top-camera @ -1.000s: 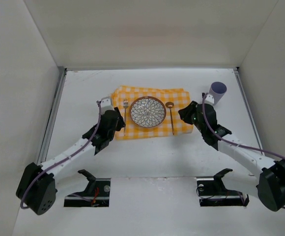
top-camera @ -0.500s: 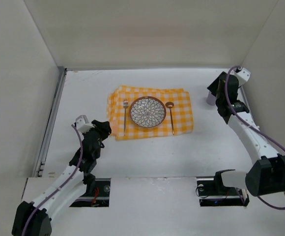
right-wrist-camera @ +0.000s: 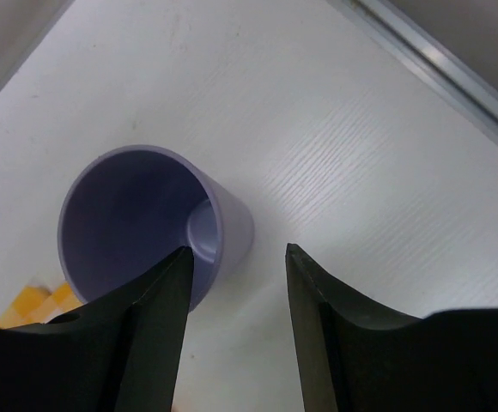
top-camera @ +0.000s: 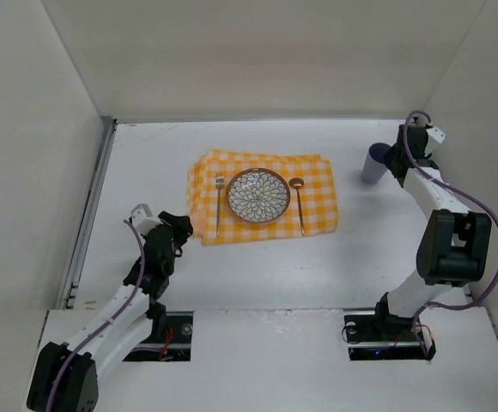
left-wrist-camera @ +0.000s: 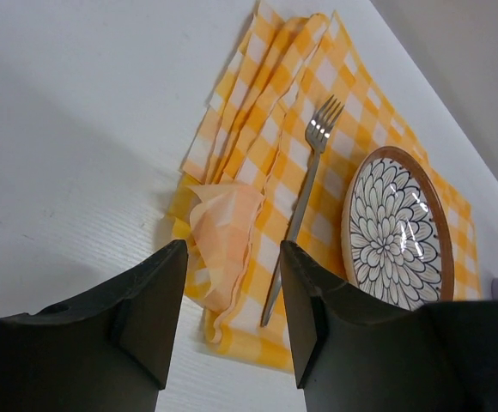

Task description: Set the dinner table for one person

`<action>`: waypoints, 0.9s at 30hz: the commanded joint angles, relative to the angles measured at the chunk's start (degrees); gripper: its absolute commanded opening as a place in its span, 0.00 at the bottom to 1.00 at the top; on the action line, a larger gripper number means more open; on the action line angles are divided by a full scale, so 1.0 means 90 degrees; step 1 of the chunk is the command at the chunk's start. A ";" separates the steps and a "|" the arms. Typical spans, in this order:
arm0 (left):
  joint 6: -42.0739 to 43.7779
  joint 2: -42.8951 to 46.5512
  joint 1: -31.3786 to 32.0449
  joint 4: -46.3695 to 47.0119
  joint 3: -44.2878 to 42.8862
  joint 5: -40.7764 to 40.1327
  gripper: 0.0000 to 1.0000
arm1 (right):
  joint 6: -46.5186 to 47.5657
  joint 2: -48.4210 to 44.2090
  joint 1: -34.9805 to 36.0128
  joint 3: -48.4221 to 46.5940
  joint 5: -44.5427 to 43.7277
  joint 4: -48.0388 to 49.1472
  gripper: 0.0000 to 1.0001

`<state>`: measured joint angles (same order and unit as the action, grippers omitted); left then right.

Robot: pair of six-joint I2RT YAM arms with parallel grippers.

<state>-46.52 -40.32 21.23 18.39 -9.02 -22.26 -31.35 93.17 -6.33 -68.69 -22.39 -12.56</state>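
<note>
Jaws of the left gripper (left-wrist-camera: pixel 232 251) stand wide and empty beside the checked cloth's (top-camera: pixel 316 177) rumpled corner. Fork (top-camera: pixel 219 202), plate (top-camera: pixel 258 196) and spoon (top-camera: pixel 299 204) lie on it, centred on the plain white, grey-railed dinner table (top-camera: pixel 258 276) spread before both arms. Placing the purple cup (top-camera: pixel 374 164) looks like the last step: the right gripper (right-wrist-camera: pixel 236 251), open and empty beside it, must straddle it before closing.

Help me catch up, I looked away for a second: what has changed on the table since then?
Both arms left the checked cloth. The left gripper drew back toward its base and is open just off the cloth's near-left corner. The right gripper swung out to the far right, open beside the purple cup, not gripping it. The cloth, plate, fork, spoon and cup stayed put.
</note>
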 commanded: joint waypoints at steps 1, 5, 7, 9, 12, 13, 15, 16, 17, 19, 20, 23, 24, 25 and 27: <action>-0.0114 -0.0110 -0.0050 0.0495 0.0035 0.0130 0.45 | -0.0129 0.0097 -0.0044 -0.0172 0.0573 0.0349 0.52; -0.0124 -0.0130 -0.0050 0.0525 0.0045 0.0169 0.45 | -0.0168 0.0302 -0.0044 -0.0015 0.0613 0.0536 0.44; -0.0124 -0.0159 -0.0060 0.0544 0.0045 0.0159 0.45 | -0.0198 0.0351 -0.0044 0.0014 0.0584 0.0536 0.34; -0.0124 -0.0198 -0.0060 0.0564 0.0055 0.0188 0.45 | -0.0237 0.0216 -0.0025 0.0092 0.0496 0.0604 0.26; -0.0124 -0.0218 -0.0060 0.0583 0.0055 0.0169 0.45 | -0.0256 -0.0281 0.0005 0.0219 0.0214 0.0760 0.20; -0.0124 -0.0237 -0.0069 0.0583 0.0055 0.0159 0.45 | -0.0237 -0.0477 0.0053 0.0229 0.0155 0.0770 0.19; -0.0124 -0.0276 -0.0079 0.0603 0.0045 0.0198 0.45 | -0.0169 -0.0790 0.0219 0.0113 0.0096 0.0722 0.20; -0.0124 -0.0296 -0.0079 0.0613 0.0035 0.0208 0.45 | -0.0101 -0.0897 0.0306 0.0035 0.0095 0.0683 0.20; -0.0124 -0.0306 -0.0079 0.0613 0.0035 0.0208 0.45 | -0.0023 -0.0976 0.0423 -0.0053 0.0115 0.0634 0.20; -0.0124 -0.0325 -0.0069 0.0622 0.0025 0.0218 0.45 | 0.0114 -0.0987 0.0706 -0.0316 0.0115 0.0430 0.20; -0.0124 -0.0354 -0.0089 0.0651 0.0035 0.0218 0.45 | 0.0153 -0.0919 0.0862 -0.0443 0.0144 0.0322 0.20; -0.0134 -0.0442 -0.0070 0.0710 0.0045 0.0237 0.45 | 0.0290 -0.0597 0.1341 -0.0824 0.0174 0.0155 0.20; -0.0134 -0.0442 -0.0060 0.0710 0.0035 0.0256 0.45 | 0.0290 -0.0480 0.1488 -0.0903 0.0174 0.0155 0.20; -0.0134 -0.0433 -0.0060 0.0710 0.0035 0.0276 0.45 | 0.0271 -0.0363 0.1605 -0.0971 0.0193 0.0174 0.20; -0.0134 -0.0394 -0.0099 0.0710 0.0054 0.0267 0.45 | 0.0213 -0.0128 0.1791 -0.1088 0.0310 0.0213 0.20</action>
<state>-47.27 -44.18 20.86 21.67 -8.99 -19.94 -30.20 88.97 7.97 -76.14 -20.43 -10.28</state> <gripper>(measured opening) 0.448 0.201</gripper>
